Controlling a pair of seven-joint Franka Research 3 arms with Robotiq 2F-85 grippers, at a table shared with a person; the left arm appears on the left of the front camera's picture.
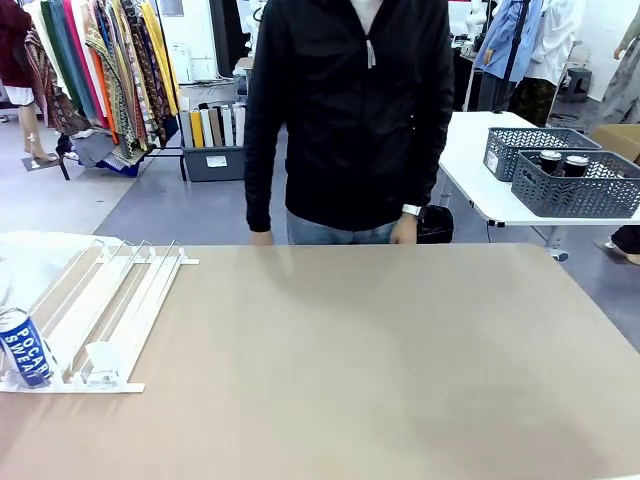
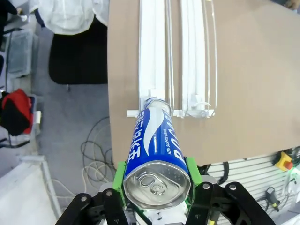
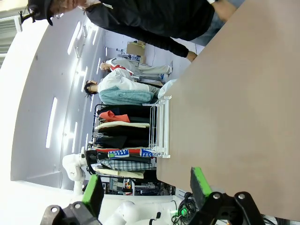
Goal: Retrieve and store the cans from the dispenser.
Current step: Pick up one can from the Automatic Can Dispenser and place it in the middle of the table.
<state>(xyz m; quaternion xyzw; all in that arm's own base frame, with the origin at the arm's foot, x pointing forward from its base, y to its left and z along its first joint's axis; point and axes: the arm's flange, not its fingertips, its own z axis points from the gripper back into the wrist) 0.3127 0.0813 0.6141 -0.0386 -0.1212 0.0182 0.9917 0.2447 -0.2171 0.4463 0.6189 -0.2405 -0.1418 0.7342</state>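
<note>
The left gripper (image 2: 157,180) is closed on a blue-and-white can (image 2: 154,140), its green pads (image 2: 121,180) pressed to either side just below the silver top, which is turned toward the wrist camera with the pull tab showing. The far end of the can overlaps the stop end of the dispenser in the left wrist view, but the can is already lifted clear of the rail. The right gripper (image 3: 146,190) is held wide open over the table (image 3: 243,108) with nothing between its jaws. The step in hand is judged to be retrieval: the can has been gripped but not yet carried off. A carry to wherever the cans are to be kept is called for next; grey baskets (image 1: 575,185) are seen on a further table. Another can is still seen in the dispenser. "POCARI SWEAT" is read in white on the can in the front view, and a smaller line, apparently "ION SUPPLY DRINK", along the side of the held can in the left wrist view. A person (image 1: 350,110) stands at the far edge.
</note>
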